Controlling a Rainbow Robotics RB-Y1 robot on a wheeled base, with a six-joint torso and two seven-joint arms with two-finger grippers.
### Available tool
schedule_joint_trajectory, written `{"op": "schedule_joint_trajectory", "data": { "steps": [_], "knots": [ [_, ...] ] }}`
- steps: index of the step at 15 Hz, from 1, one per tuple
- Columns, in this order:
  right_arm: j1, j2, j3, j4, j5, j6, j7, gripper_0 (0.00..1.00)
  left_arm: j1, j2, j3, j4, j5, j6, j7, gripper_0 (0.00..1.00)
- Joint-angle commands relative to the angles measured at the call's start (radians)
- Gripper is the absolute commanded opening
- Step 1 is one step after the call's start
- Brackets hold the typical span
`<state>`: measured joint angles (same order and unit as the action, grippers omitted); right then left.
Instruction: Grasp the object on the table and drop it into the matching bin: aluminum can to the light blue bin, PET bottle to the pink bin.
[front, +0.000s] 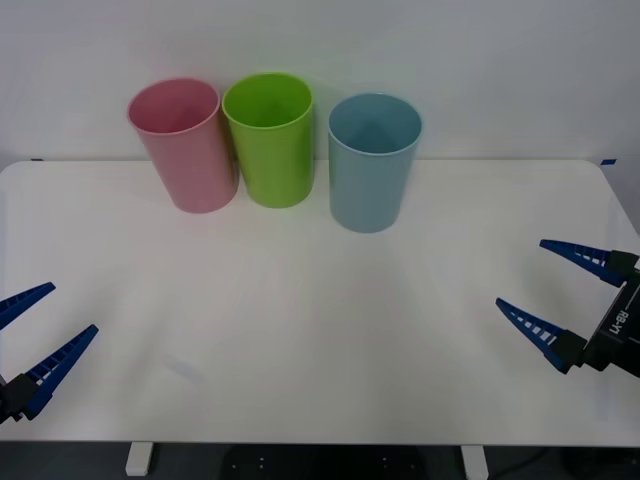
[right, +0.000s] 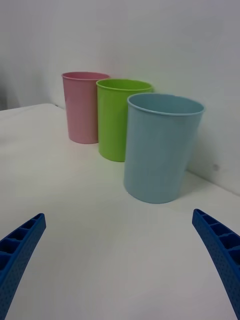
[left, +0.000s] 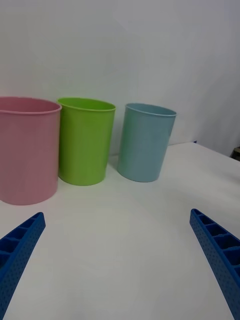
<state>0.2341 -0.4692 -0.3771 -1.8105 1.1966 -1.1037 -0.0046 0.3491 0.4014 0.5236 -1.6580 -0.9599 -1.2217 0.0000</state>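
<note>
So the three bins stand in a row along the far edge of the table (front: 300, 300), all upright. The light blue bin (front: 373, 160) is the one closest to the right end of the row, set a bit nearer to the robot than the other two. Next to it is the lime green bin (front: 269, 138) in the middle, and the pink bin (front: 184, 143) sits just beside that on the left, the two of them nearly touching at the rims. From above you can see into the light blue one and its inside looks bare as far as the view reaches; can't tell about the very bottom though. As for the can, I can't tell where it is.

Right gripper (front: 562, 295) hovers over the right edge of the table, near the front corner, fingers spread wide apart and holding nothing. Its wrist camera looks across the bare tabletop at the light blue bin, which is well apart from the fingertips.

Left gripper (front: 38, 322) is over the left edge near the front corner, also spread wide with nothing between the fingers, not touching any bin.
</note>
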Motion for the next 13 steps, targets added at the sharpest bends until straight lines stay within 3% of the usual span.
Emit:
{"op": "schedule_joint_trajectory", "data": {
  "steps": [1,13],
  "knots": [
    [0.044,0.001,0.0,-0.024,-0.012,0.001,0.0,1.0,0.0,0.0,0.0,0.0,0.0,0.0,0.0,1.0],
    [0.123,0.001,0.014,-0.035,-0.046,-0.01,0.011,1.0,0.0,0.0,0.0,0.0,0.0,0.0,0.0,1.0]
  ]
}}
